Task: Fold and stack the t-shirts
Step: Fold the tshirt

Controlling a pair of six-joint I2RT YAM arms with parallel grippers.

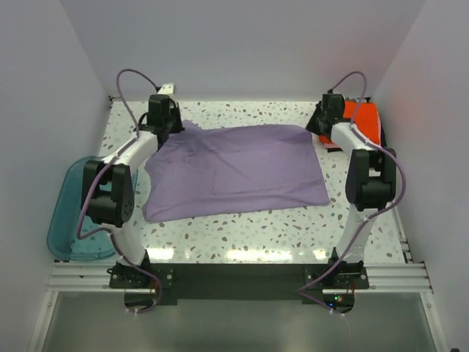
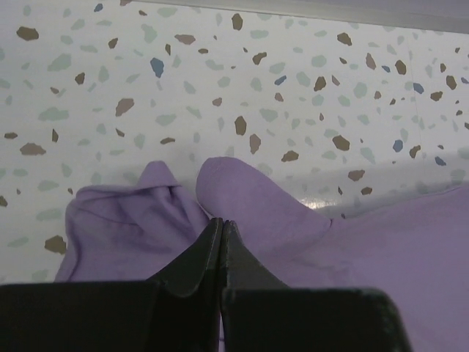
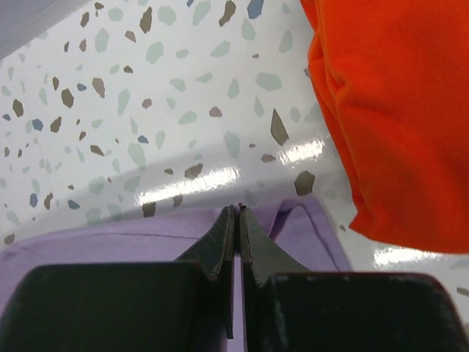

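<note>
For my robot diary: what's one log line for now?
step: fold purple t-shirt | left gripper: shut on far-left corner | right gripper: shut on far-right corner | orange t-shirt: far right

A spread t-shirt (image 1: 234, 170) lies flat across the middle of the worktop (image 1: 242, 236). The left gripper (image 2: 221, 224) sits at its far-left corner and the right gripper (image 3: 236, 213) at its far-right corner — fingers of each meeting on the cloth. Just right of that corner lies a second t-shirt (image 1: 368, 121). A plastic tub (image 1: 69, 220) sits at the worktop's left edge, toward the near side.
</note>
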